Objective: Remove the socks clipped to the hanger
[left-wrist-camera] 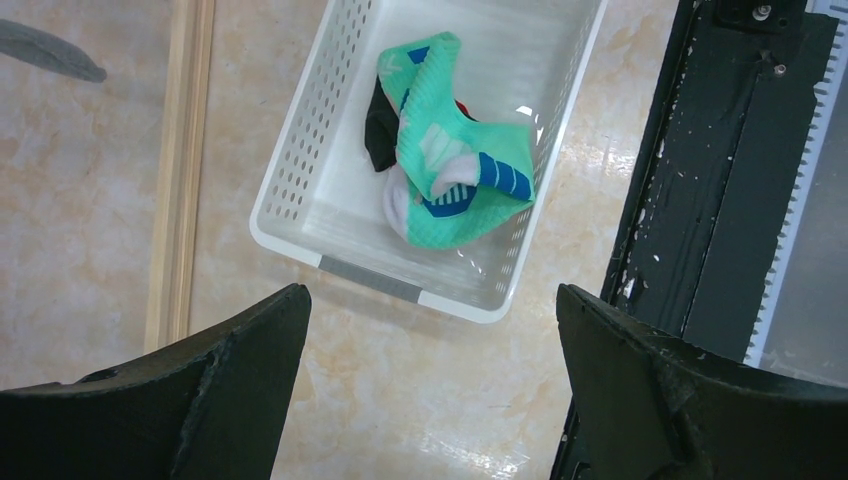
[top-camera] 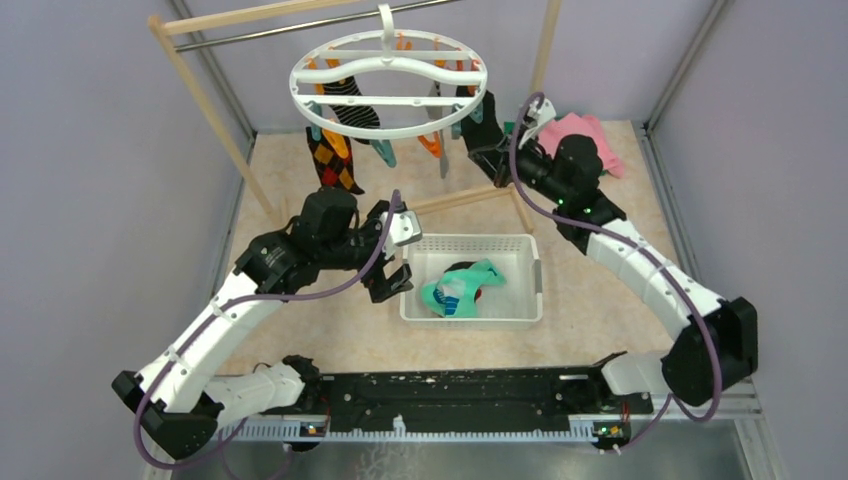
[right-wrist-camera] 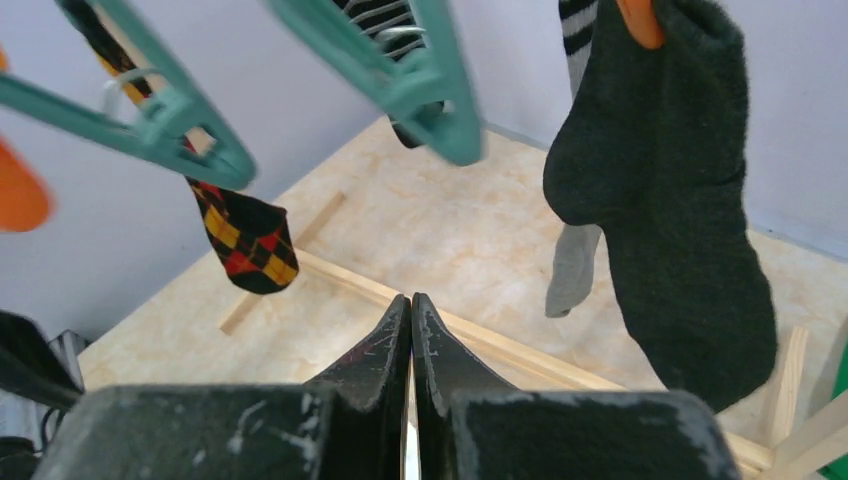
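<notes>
Right wrist: black sock [right-wrist-camera: 660,200] vertical, toe-down

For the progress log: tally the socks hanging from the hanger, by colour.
Argyle sock: 1
Striped sock: 1
Grey sock: 1
Black sock: 1
Total: 4 in view on the hanger
</notes>
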Robot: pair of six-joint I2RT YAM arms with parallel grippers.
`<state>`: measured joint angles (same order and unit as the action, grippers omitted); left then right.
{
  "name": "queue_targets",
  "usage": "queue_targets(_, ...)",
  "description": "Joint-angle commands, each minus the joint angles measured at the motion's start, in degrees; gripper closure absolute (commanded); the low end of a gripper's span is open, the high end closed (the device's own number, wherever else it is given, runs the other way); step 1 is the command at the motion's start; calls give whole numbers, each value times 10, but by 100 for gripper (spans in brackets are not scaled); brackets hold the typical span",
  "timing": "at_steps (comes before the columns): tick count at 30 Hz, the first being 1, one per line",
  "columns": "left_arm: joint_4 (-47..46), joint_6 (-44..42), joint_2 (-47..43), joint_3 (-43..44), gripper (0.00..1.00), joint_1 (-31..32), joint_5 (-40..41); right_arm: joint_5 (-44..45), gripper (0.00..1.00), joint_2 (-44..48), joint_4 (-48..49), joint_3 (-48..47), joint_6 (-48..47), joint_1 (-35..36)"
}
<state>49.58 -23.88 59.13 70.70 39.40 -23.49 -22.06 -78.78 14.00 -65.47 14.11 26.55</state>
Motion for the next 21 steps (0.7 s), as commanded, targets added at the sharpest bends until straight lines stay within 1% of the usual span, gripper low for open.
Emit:
queue_targets(1,-24,15,3,30,1,-2,-2,51,100,65,-11,19,6,7)
queue_targets(2,-23,16,3,31,1,-2,-4,82,88,67,-33,14,-6,4)
queue_targets(3,-22,16,3,32,1,-2,-3,96,67,64,-51,6,-13,-5)
queue_targets(4,-21,16,2,33,1,-2,-3,90,49,60,-59,-1,-12,-17)
queue_targets(5,-21,14,0,32,1,-2,-2,79,37,53,-59,-6,-11,-28)
queue_targets(6,-20,13,-2,31,1,-2,-1,76,30,46,-55,-10,-15,-33)
queue_targets(7,-21,12,-2,31,1,-2,1,74,26,36,-48,-15,-24,-35)
queue_targets(9,-19,11,-3,31,1,-2,2,69,22,10,-34,-30,-43,-39)
queue_targets(12,-15,8,-8,31,1,-2,1,49,21,-49,-13,-69,-66,-44)
queue_targets(16,-6,0,-14,33,1,-2,5,13,21,-121,72,-101,-72,-45)
queue_targets(19,0,-4,-16,32,1,-2,7,7,24,-173,128,-129,-65,-46)
queue_targets(21,3,-4,-18,31,1,-2,8,-1,31,-196,146,-147,-51,-46)
